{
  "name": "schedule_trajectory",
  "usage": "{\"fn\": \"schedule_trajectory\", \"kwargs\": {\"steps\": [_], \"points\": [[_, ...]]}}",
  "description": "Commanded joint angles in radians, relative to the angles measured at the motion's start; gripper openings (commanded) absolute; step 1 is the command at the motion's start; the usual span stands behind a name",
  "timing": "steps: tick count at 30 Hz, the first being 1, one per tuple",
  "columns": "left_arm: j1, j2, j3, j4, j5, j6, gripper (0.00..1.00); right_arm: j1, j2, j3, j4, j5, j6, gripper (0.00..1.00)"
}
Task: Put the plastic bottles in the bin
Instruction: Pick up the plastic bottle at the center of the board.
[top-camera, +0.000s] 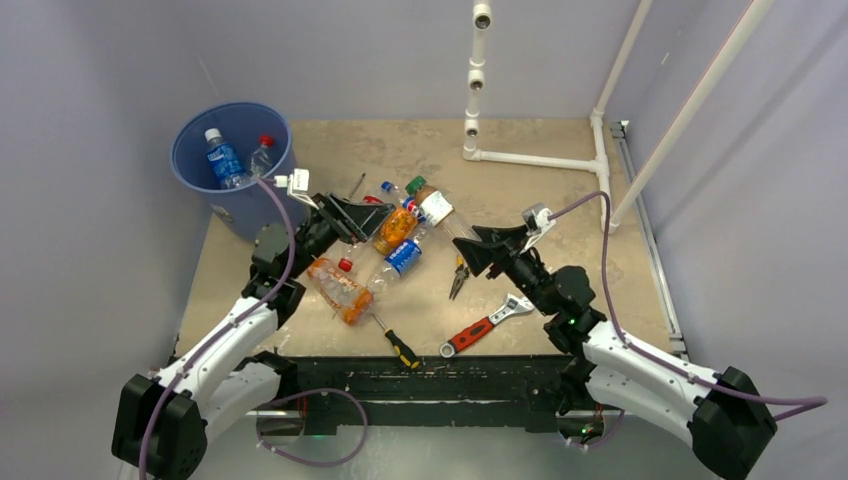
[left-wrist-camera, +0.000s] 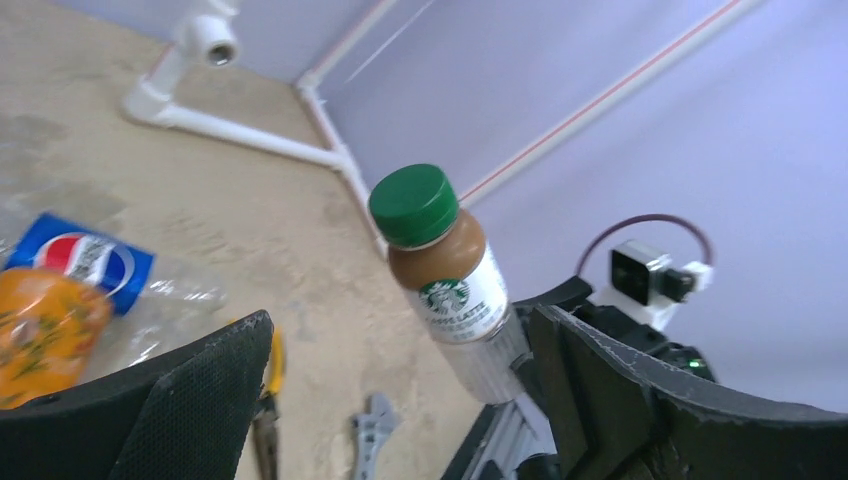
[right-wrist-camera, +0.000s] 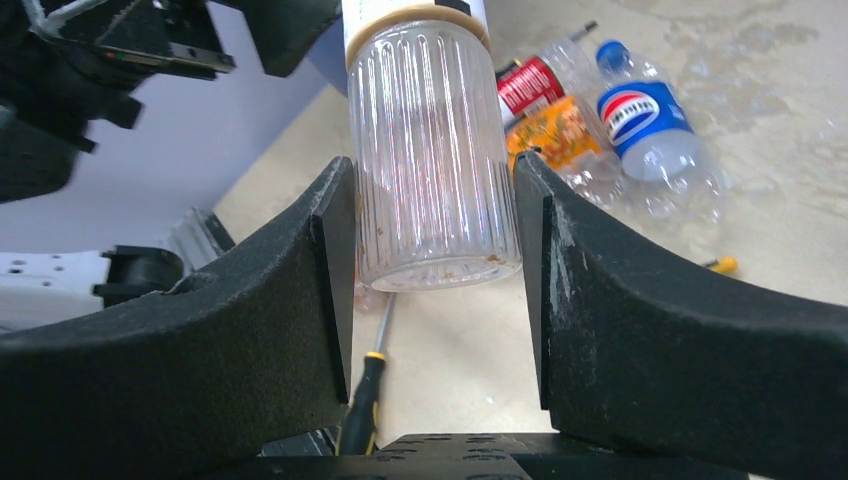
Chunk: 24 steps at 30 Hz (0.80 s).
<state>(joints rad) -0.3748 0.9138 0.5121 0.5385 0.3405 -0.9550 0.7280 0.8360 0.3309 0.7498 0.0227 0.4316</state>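
1. I am reaching my right arm in over the middle of the table. My right gripper (right-wrist-camera: 433, 170) is clenching the clear ribbed bottom of a coffee bottle (left-wrist-camera: 450, 290), one finger pressing each side.
2. I am holding that bottle tilted and off the tabletop, its green cap (left-wrist-camera: 415, 203) pointing away from my right wrist toward my left arm.
3. I am stretching my left arm forward from the left side. My left gripper (left-wrist-camera: 400, 330) is gaping wide with nothing between its fingers, hovering near the capped end of the bottle.
4. The table (top-camera: 560, 200) is showing a mottled beige top, with pale grey walls closing it in. White pipes (top-camera: 540, 160) are lying across its far right part, and one is rising upright.
5. More bottles are lying in a heap between my two grippers: an orange bottle (top-camera: 395, 228), a blue-labelled bottle (top-camera: 405, 257) and a crushed bottle (top-camera: 340, 288) with orange inside.
6. Pliers (top-camera: 459, 275), a wrench (top-camera: 487, 325) and a screwdriver (top-camera: 395, 342) are lying nearer my bases.
7. The blue bin (top-camera: 235, 215) is sitting at the far left corner, just beyond my left arm. It is holding two bottles, a white-capped bottle (top-camera: 222, 160) with a blue label and a red-capped bottle (top-camera: 262, 152).
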Motion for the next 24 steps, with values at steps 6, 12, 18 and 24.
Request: {"fn": "schedule_trajectory", "kwargs": {"steps": [6, 12, 18, 24], "points": [[-0.1, 0.123, 0.03, 0.333, 0.086, -0.156, 0.99, 0.01, 0.053, -0.051, 0.308, -0.099, 0.098, 0.39], [-0.145, 0.166, 0.087, 0.284, 0.045, -0.102, 0.99, 0.022, 0.058, -0.052, 0.333, -0.116, 0.103, 0.38], [-0.188, 0.198, 0.15, 0.157, -0.021, -0.018, 0.88, 0.03, 0.051, -0.057, 0.338, -0.159, 0.098, 0.38], [-0.209, 0.199, 0.163, 0.152, -0.035, 0.018, 0.66, 0.032, 0.045, -0.031, 0.275, -0.219, 0.069, 0.38]]}}
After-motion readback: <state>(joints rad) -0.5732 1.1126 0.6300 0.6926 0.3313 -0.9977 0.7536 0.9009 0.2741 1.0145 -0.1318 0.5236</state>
